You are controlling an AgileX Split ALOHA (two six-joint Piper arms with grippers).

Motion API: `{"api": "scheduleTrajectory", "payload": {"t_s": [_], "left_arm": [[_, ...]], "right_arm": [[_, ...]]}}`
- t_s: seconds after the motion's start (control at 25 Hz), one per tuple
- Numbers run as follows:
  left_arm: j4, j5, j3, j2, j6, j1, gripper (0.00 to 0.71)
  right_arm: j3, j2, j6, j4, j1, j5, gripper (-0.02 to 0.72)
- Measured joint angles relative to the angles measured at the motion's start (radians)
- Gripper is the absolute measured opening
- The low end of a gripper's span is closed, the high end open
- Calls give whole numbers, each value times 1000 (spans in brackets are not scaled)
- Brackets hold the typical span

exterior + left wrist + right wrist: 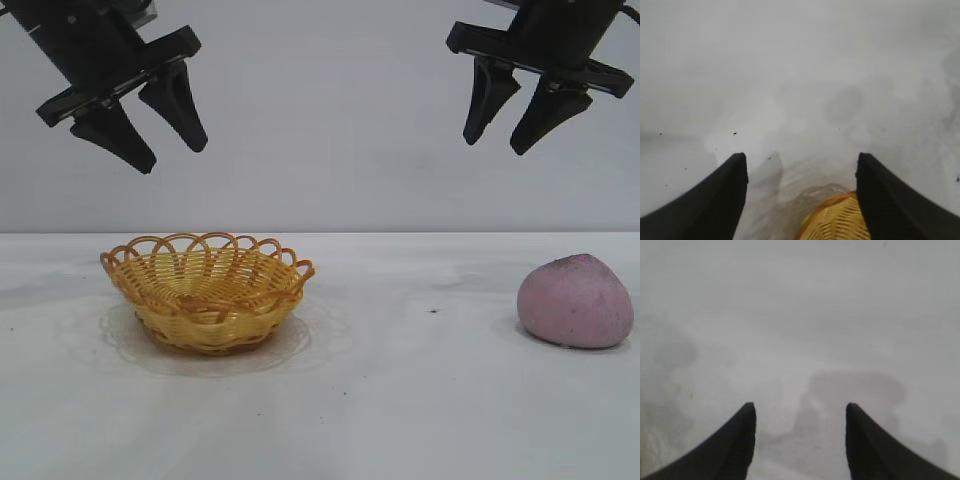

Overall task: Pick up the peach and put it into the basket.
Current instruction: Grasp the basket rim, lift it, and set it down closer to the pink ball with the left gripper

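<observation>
The peach (575, 301) sits on the white worktop (400, 400) at about 3 o'clock in the exterior view, resting on its broad flat side with the darker, greyish point turned up, so it stands steady and offers its rounded flanks to a grasp from above. The wicker basket (207, 292) stands well apart from it at about 9 o'clock, mouth upward and with nothing visible inside, its orange looped rim clear all round for a drop from overhead.

Both arms hang high above the worktop, touching nothing. The right pincer (508, 122) is up at 1 o'clock, its black fingers spread with a plain gap between them; it is the nearer one to the peach, though the peach lies lower and farther toward 3 o'clock, and the right wrist view shows only bare worktop. The left pincer (160, 135), at 11 o'clock, is likewise spread and empty, hanging above the basket, a slice of which shows between its fingers in the left wrist view (837, 222).

The pick-up seems not yet begun; the right arm looks best placed for it.
</observation>
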Motion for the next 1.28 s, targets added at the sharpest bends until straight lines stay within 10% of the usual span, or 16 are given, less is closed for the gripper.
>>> {"api": "scheduleTrajectory", "payload": {"t_s": [0.76, 1.28], "left_arm": [[111, 107, -34, 0, 0, 0, 414], [487, 604, -348, 143, 0, -65, 414]], "right_arm": [[0, 0, -17, 4, 1, 0, 389], [0, 0, -17, 8, 1, 17, 389]]}}
